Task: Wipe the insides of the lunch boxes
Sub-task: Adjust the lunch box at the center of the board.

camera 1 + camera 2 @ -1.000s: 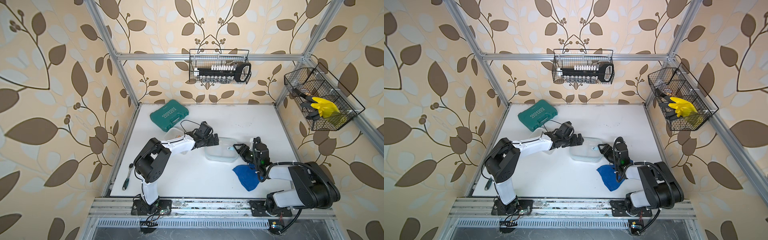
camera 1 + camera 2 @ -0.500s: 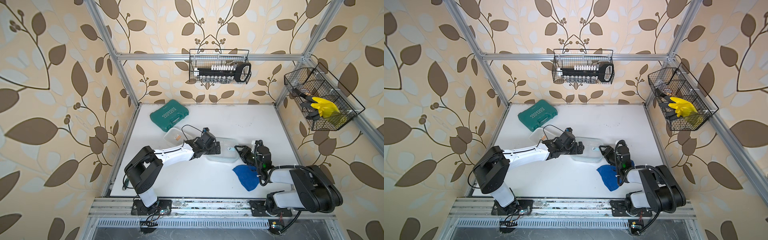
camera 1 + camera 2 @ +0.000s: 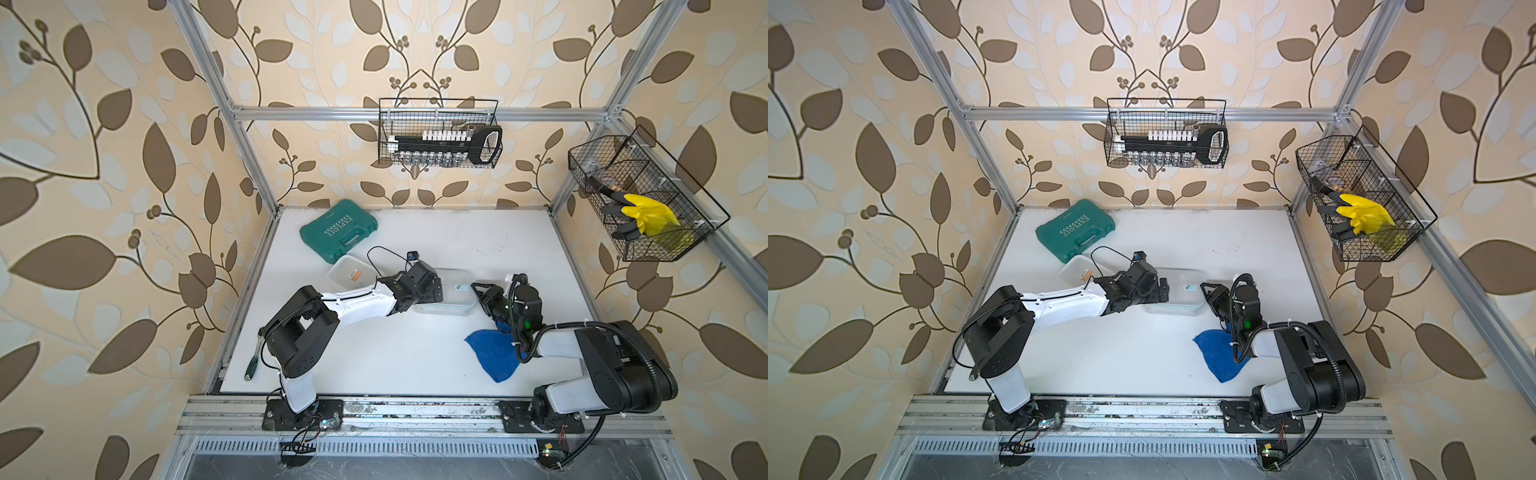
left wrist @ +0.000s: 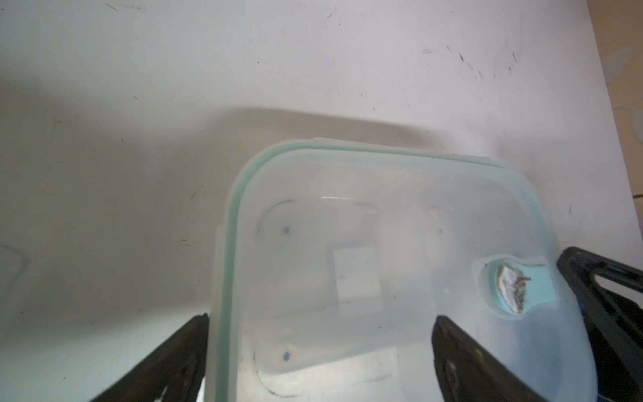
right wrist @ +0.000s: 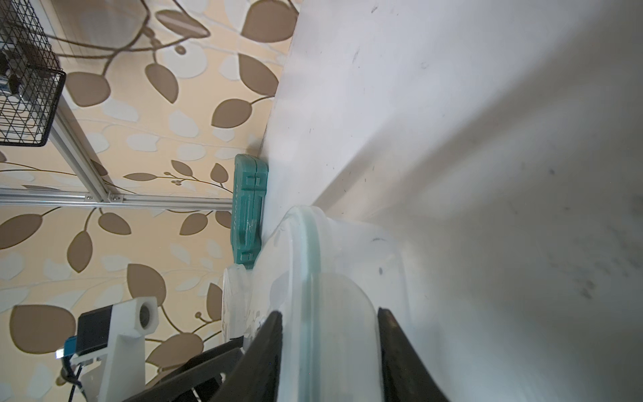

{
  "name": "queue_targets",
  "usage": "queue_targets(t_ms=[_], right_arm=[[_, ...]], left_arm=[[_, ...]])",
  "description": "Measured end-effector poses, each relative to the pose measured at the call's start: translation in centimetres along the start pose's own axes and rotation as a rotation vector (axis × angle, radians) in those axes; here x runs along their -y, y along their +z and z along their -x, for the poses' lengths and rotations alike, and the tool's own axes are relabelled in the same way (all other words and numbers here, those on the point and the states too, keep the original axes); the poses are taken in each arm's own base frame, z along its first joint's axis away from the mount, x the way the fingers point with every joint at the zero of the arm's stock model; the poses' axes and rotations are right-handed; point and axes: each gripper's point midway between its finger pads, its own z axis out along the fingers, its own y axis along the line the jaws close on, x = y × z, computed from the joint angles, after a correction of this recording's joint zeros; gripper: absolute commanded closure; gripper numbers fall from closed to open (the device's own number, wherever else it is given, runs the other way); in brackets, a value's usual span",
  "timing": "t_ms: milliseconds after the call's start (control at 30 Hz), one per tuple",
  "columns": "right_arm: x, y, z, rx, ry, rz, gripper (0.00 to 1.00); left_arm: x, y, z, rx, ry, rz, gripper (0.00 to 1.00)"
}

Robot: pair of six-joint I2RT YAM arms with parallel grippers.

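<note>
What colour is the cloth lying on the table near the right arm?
Solid blue. The cloth shows best in a top view.

The lunch box [image 3: 453, 277] lies between left claw [image 3: 437, 291] and right claw [image 3: 478, 293], tool case [image 3: 338, 230] behind.

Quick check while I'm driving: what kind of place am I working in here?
Likely a staged robot test cell dressed as a home room: an aluminium frame encloses a white table, leaf wallpaper lines the walls, and wire baskets hang on them.
</note>
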Motion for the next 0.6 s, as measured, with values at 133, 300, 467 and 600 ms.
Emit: queue_targets(t_ms=[133,300,467,600], right_arm=[[0.1,0.6,0.5,0.002,0.003,-0.006,1.0],[-0.1,1.1,1.0,0.001,-0.025,-0.018,1.0],[-0.5,0.8,1.2,-0.013,-0.063,-0.034,1.0],[-0.5,0.5,1.1,-0.03,-0.092,-0.047,1.0]], left_arm=[[0.1,0.2,0.6,0.016,0.022,0.023,0.02],[0.3,0.8,1.4,0.057,0.07,0.07,0.02],[0.7,1.3,2.0,0.098,0.119,0.115,0.05],[1.3,1.7,2.3,0.131,0.15,0.13,0.06]])
